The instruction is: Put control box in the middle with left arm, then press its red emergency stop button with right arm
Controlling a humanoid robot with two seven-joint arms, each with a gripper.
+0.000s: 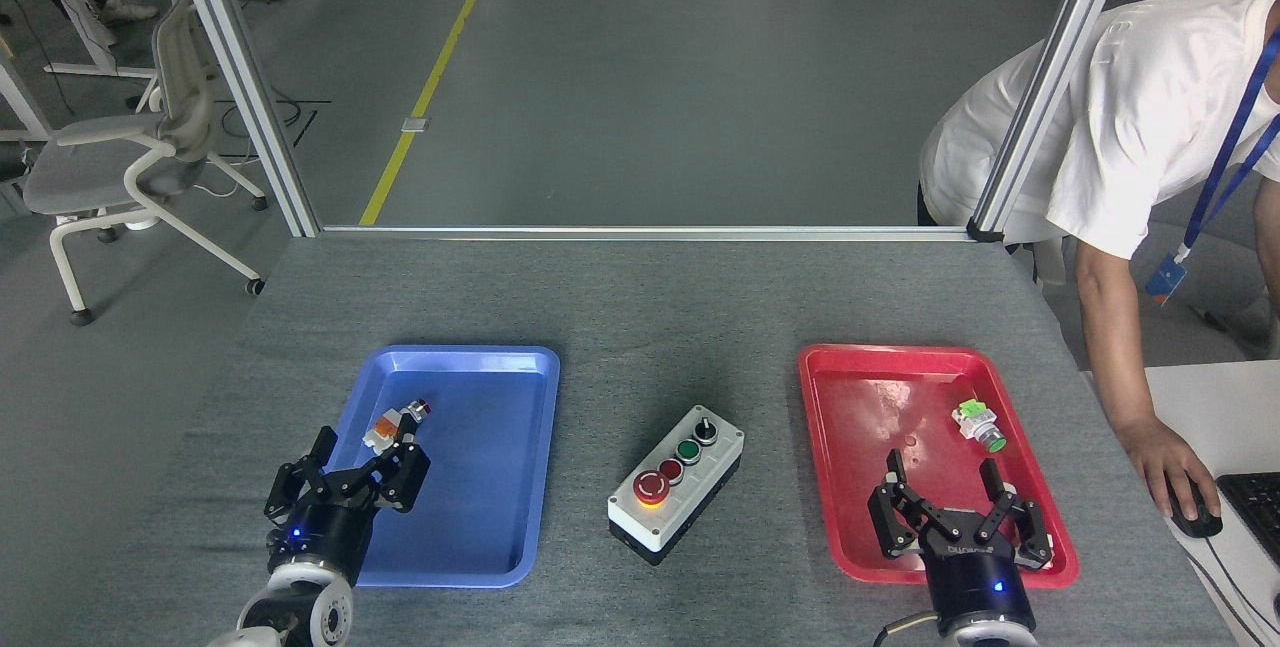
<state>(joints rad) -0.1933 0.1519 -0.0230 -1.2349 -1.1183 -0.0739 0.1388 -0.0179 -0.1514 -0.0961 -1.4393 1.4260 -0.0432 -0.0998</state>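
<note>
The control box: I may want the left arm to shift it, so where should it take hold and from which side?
Judging by its shape, grip the control box across its two long side walls, at mid-length, coming down from above with the fingers on either side of the button row. It lies diagonally, emergency stop button nearest, so the left gripper must turn to match.

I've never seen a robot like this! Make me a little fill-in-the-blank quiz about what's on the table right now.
1. The control box sits on the grey table between the blue tray and the ___ tray.
2. The control box has ___ controls in a row.
3. The right gripper hovers over the ___ tray, fingers spread.
4. The left gripper holds ___.

Missing words: red; four; red; nothing
</note>
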